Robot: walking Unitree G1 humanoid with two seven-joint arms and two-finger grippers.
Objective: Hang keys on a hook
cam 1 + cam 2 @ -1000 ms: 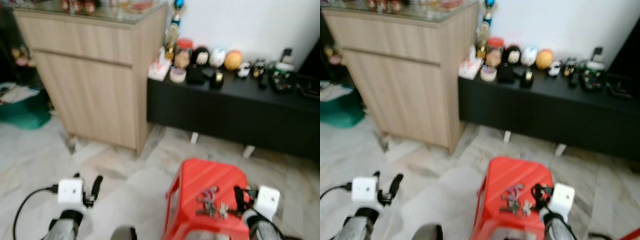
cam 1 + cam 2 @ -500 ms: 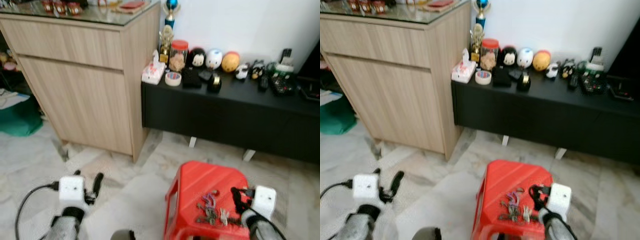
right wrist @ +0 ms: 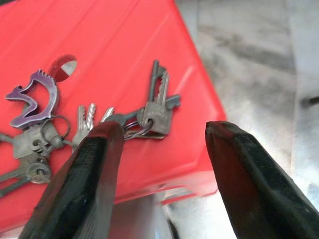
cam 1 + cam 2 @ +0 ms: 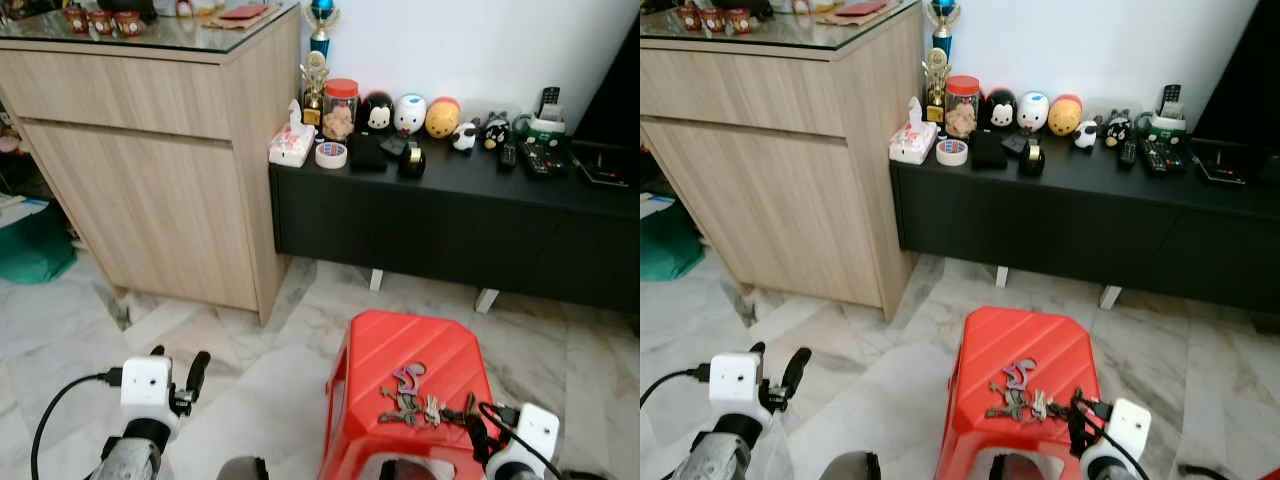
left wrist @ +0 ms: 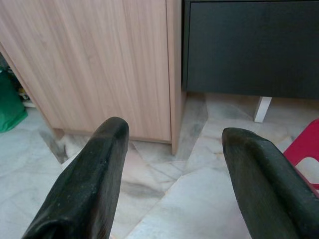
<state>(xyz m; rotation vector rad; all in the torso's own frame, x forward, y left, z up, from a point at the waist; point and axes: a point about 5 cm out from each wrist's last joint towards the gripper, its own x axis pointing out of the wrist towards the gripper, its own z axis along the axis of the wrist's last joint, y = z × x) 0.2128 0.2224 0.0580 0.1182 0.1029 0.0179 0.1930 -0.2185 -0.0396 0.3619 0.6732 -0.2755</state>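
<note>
The left arm [image 4: 125, 455] rises from the lower edge of the head views, its silver wrist capped by a white camera block with a black cable looping off to the side. The left gripper [image 5: 172, 186] points forward and slightly down, its two black fingers [image 5: 82, 191] spread wide apart with nothing between them. The right arm [image 4: 1110, 450] comes up at the lower right, also topped by a white block. The right gripper [image 3: 159, 184] angles downward, its fingers [image 3: 82, 181] likewise held well apart, gripping nothing.
</note>
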